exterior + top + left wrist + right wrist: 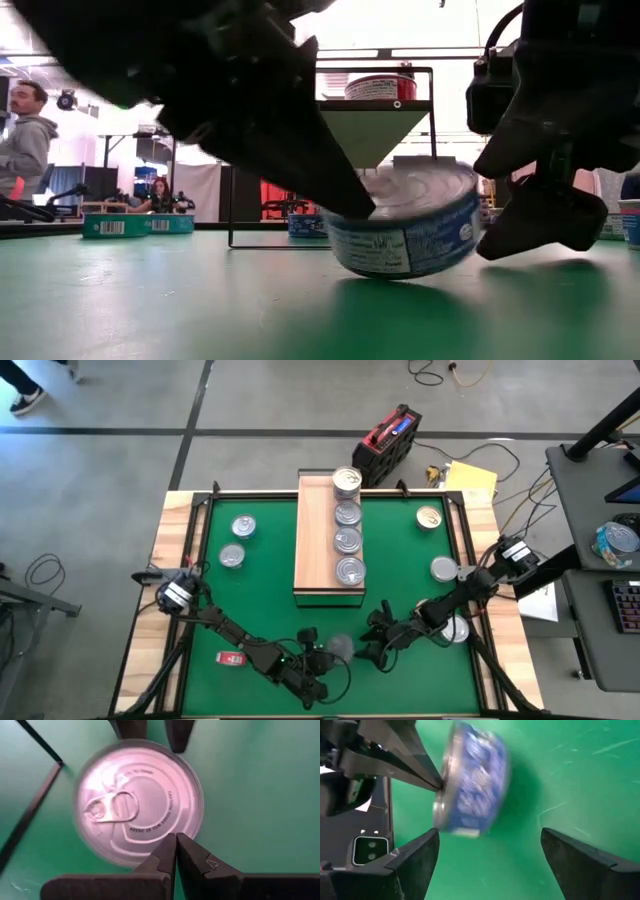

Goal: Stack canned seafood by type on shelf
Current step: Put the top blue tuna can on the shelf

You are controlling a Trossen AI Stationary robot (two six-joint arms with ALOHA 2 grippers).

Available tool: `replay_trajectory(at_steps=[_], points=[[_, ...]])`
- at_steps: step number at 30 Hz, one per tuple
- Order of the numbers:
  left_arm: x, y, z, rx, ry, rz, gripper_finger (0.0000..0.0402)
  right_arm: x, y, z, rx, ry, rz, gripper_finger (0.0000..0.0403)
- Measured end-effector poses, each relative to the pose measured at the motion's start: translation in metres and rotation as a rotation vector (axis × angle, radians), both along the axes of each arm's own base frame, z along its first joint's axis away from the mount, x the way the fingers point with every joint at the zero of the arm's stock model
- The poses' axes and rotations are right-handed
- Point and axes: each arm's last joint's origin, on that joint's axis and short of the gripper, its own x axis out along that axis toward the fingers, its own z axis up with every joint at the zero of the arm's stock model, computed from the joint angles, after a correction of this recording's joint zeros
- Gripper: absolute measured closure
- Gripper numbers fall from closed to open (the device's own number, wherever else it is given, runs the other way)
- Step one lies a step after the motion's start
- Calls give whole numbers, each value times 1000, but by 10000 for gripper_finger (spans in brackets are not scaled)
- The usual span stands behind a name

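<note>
A silver-lidded, blue-labelled can (340,648) lies on the green mat near the table's front edge, between my two grippers. My left gripper (176,840) is shut, its tips on the can's lid. My right gripper (490,855) stands open on the can's other side, with the can (470,785) just beyond its fingertips; I see no touch. The light-wood shelf (315,540) at the middle back carries a row of several cans (347,513). The farthest place in the row is a stack (347,480). My left gripper presses its shut fingertips (170,845) on the lid's rim (165,832), at the edge nearest that arm. The fingers slant down from the table's left and near side. In the low view the can (405,225) sits on the mat, slightly tilted.
Loose cans lie on the mat: two left of the shelf (243,526) (231,556) and four on the right (429,517) (443,568) (455,628). A small red flat object (231,657) lies at the front left. People are in the room beyond the table.
</note>
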Motion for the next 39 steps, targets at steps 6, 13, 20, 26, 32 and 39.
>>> replay_trajectory(at_steps=[6, 13, 20, 26, 32, 39], points=[[-3, 0, -5, 8, 31, -9, 401, 4, -1, -2, -24, -29, 14, 62], [-1, 0, -4, 29, 16, -15, 401, 23, 10, 16, -188, -143, 134, 62], [-1, 0, -3, 36, 14, -17, 401, 37, 15, 25, -463, -118, 218, 72], [-1, 0, -5, 26, 7, -9, 401, 47, 22, 26, -501, -141, 258, 82], [0, 0, -8, 25, 9, -6, 401, 56, 29, 23, -508, -144, 288, 99], [0, -2, -7, 21, 3, -10, 401, 73, 38, 12, -557, -83, 313, 156]])
